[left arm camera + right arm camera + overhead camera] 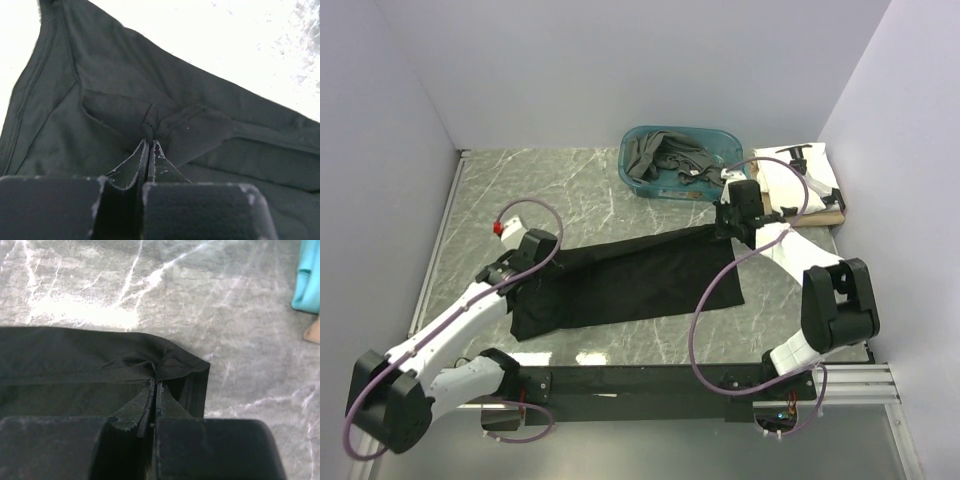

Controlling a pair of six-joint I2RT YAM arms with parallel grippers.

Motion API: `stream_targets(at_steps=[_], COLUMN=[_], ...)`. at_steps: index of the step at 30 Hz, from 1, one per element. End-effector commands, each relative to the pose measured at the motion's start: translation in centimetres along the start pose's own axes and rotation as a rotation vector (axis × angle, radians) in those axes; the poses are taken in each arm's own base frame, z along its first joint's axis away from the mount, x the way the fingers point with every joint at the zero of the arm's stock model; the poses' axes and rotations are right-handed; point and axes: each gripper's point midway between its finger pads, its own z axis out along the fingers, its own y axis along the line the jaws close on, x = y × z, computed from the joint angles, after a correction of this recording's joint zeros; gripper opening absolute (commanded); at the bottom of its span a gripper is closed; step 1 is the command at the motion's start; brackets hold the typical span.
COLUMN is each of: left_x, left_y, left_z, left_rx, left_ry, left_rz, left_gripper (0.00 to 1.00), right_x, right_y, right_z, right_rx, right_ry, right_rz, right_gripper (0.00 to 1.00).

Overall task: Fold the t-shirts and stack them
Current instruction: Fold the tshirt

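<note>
black t-shirt (632, 280) lies stretched between left tool (524, 287) and right tool (729, 230).

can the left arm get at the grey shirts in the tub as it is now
Probably not: the left gripper is shut on the black shirt on the left side, and the grey shirts lie in the tub at the back middle, behind and to the left of the right gripper.
</note>
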Motion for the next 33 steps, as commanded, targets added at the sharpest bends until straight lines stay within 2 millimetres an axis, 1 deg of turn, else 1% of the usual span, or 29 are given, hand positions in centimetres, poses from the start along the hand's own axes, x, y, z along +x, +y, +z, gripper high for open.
stream_targets(at_steps=[1, 2, 4, 5, 7, 8, 10, 12, 13, 14, 15, 16, 17, 18, 19, 20, 21, 22, 23, 24, 25, 26, 27, 28, 29, 31, 32, 33], left_x=[-0.5, -0.6, -0.7, -0.4, -0.1, 0.3, 0.9, 1.6, 1.8, 2.2, 2.5, 2.7, 3.2, 3.8, 4.1, 4.2, 4.3, 4.2, 4.4, 4.3, 3.8, 3.1, 2.6, 2.0, 1.2, 0.6, 0.2, -0.4], left_y=[1.4, 1.7, 2.0, 2.2, 2.2, 2.4, 2.6, 3.2, 3.3, 3.7, 3.9, 4.0, 4.4, 4.5, 4.9, 5.1, 5.2, 5.2, 4.9, 4.7, 4.3, 3.7, 3.5, 3.2, 2.4, 1.8, 1.3, 0.6], left_z=[-1.3, -1.5, -2.0, -2.1, -2.4, -2.3, -2.4, -2.2, -2.3, -2.3, -2.5, -2.6, -2.6, -3.0, -3.2, -3.5, -3.7, -4.3, -4.6, -4.8, -5.3, -5.4, -5.6, -5.7, -6.0, -5.7, -5.7, -5.5], left_rx=[-0.022, -0.030, -0.020, -0.020, -0.001, 0.000, 0.008, -0.006, -0.004, -0.011, -0.013, -0.013, -0.021, -0.019, -0.029, -0.032, -0.030, -0.015, 0.010, 0.030, 0.064, 0.092, 0.109, 0.123, 0.152, 0.155, 0.162, 0.177], left_ry=[-0.035, -0.043, -0.048, -0.039, -0.027, -0.019, 0.002, 0.019, 0.026, 0.036, 0.049, 0.058, 0.076, 0.107, 0.120, 0.127, 0.132, 0.129, 0.142, 0.140, 0.123, 0.095, 0.076, 0.055, 0.033, 0.012, 0.003, -0.017], left_rz=[-0.069, -0.077, -0.092, -0.091, -0.100, -0.101, -0.102, -0.101, -0.105, -0.105, -0.108, -0.114, -0.115, -0.117, -0.122, -0.133, -0.150, -0.166, -0.176, -0.190, -0.208, -0.222, -0.220, -0.225, -0.233, -0.203, -0.197, -0.182], left_gripper=[0.01, 0.01, 0.01, 0.01, 0.01, 0.01, 0.01, 0.01, 0.01, 0.01, 0.01, 0.02, 0.06, 0.23, 0.29, 0.38, 0.48, 0.64, 0.72, 0.80, 0.98, 0.99, 0.99, 0.99, 0.99, 0.99, 1.00, 0.99], right_x=[-1.7, -1.0, -0.9, -0.3, 0.1, 0.8, 1.2, 2.0, 2.2, 2.7, 2.9, 3.7, 4.4, 5.4, 5.5, 6.2, 6.4, 6.4, 6.3, 6.0, 5.3, 4.3, 3.7, 2.6, 1.9, 0.2, -0.1, -0.2], right_y=[-0.3, -0.2, -0.2, -0.1, 0.0, -0.2, -0.3, -0.4, -0.4, -0.3, -0.6, -0.5, -0.4, -0.9, -1.1, -1.3, -1.6, -2.2, -2.4, -2.6, -2.4, -2.1, -1.8, -0.9, -0.4, 0.7, 1.7, 2.3], right_z=[-1.5, -1.6, -2.1, -2.2, -2.8, -2.9, -3.3, -3.4, -3.6, -3.7, -4.1, -4.3, -4.7, -5.4, -5.8, -6.4, -7.0, -8.2, -8.8, -9.5, -10.5, -11.0, -11.4, -12.0, -12.2, -12.4, -12.3, -11.7], right_rx=[0.035, 0.036, 0.036, 0.038, 0.045, 0.058, 0.063, 0.074, 0.080, 0.087, 0.114, 0.127, 0.147, 0.194, 0.213, 0.236, 0.257, 0.281, 0.292, 0.307, 0.288, 0.263, 0.241, 0.178, 0.145, 0.076, 0.022, -0.006], right_ry=[-0.092, -0.083, -0.095, -0.086, -0.092, -0.082, -0.088, -0.080, -0.076, -0.062, -0.063, -0.042, -0.028, -0.001, -0.005, 0.007, 0.005, -0.020, -0.030, -0.047, -0.079, -0.107, -0.132, -0.168, -0.190, -0.242, -0.242, -0.230], right_rz=[0.039, 0.040, 0.055, 0.055, 0.064, 0.069, 0.083, 0.095, 0.121, 0.138, 0.153, 0.149, 0.151, 0.199, 0.217, 0.229, 0.242, 0.264, 0.287, 0.311, 0.330, 0.342, 0.354, 0.368, 0.372, 0.366, 0.357, 0.350], right_gripper=[0.00, 0.00, 0.00, 0.00, 0.00, 0.00, 0.00, 0.01, 0.02, 0.10, 0.14, 0.16, 0.18, 0.27, 0.31, 0.39, 0.40, 0.43, 0.51, 0.55, 0.59, 0.73, 0.78, 0.82, 0.85, 0.86, 0.88, 0.88])
